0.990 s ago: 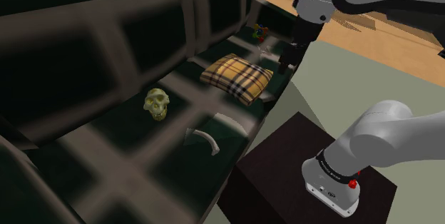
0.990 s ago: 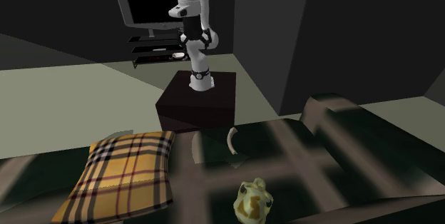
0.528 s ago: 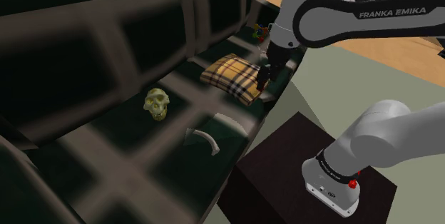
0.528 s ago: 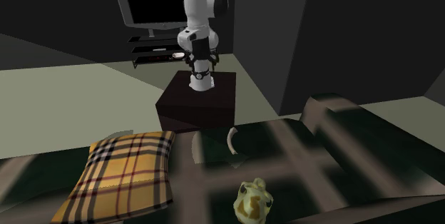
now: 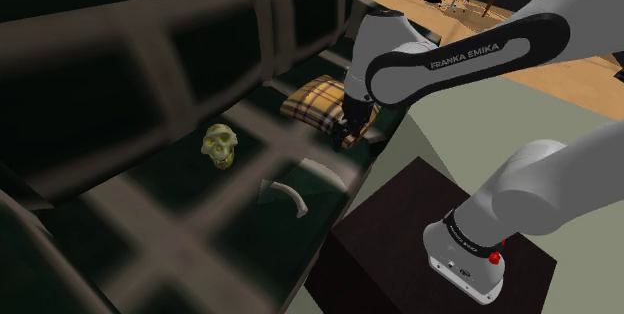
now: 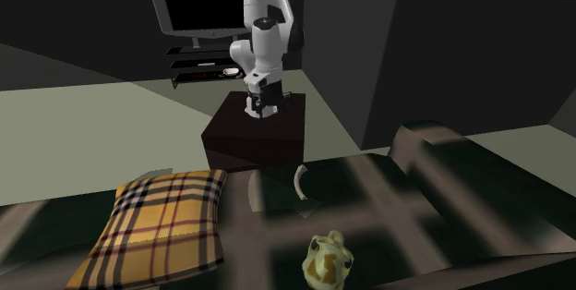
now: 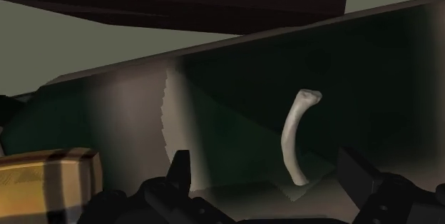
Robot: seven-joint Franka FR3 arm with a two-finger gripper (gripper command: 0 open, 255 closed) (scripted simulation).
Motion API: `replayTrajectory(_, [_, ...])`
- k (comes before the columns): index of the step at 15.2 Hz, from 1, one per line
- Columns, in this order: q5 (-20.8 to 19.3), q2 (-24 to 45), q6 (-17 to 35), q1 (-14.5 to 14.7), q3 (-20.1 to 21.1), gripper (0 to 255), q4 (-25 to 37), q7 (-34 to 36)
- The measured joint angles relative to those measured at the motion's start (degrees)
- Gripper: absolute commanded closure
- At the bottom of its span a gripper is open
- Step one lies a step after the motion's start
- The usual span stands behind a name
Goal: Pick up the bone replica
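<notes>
A pale, curved rib-like bone [image 5: 285,195] lies on the dark checked sofa seat [image 5: 200,202] near its front edge. I also see the bone [image 6: 300,181] in the second exterior view, and the bone [image 7: 293,138] ahead of the fingers in the wrist view. A yellowish skull [image 5: 220,146] rests farther back on the seat, and the skull [image 6: 328,260] is close to the second exterior camera. My gripper [image 5: 345,138] hangs over the seat's front edge by the plaid cushion, well short of the bone. In the wrist view the gripper [image 7: 267,176] is open, with nothing between its fingers.
A tan plaid cushion [image 5: 322,103] lies on the seat right beside the gripper. The dark box stand [image 5: 400,237] sits in front of the sofa. The sofa backrest [image 5: 130,52] rises behind the skull. A television [image 6: 189,2] stands on a low shelf behind the arm.
The arm has swung down and toward the shoulder view's left, bringing the hand from above the sofa's far end to just beside the plaid cushion. Bone and skull have not moved.
</notes>
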Motion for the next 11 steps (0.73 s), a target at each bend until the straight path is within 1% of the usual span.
replayTrajectory(3, [-0.9,7.3,6.1,-0.1,2.0,0,0.9,2.5])
replayTrajectory(6, [-3.4,15.6,11.6,-0.4,3.4,0,3.1,5.5])
replayTrajectory(7, [-4.0,17.5,13.5,-0.1,3.9,0,2.9,6.8])
replayTrajectory(9, [-6.3,22.0,16.3,0.2,4.2,0,4.3,9.2])
replayTrajectory(11, [-9.5,27.9,19.1,0.8,3.9,0,6.9,12.3])
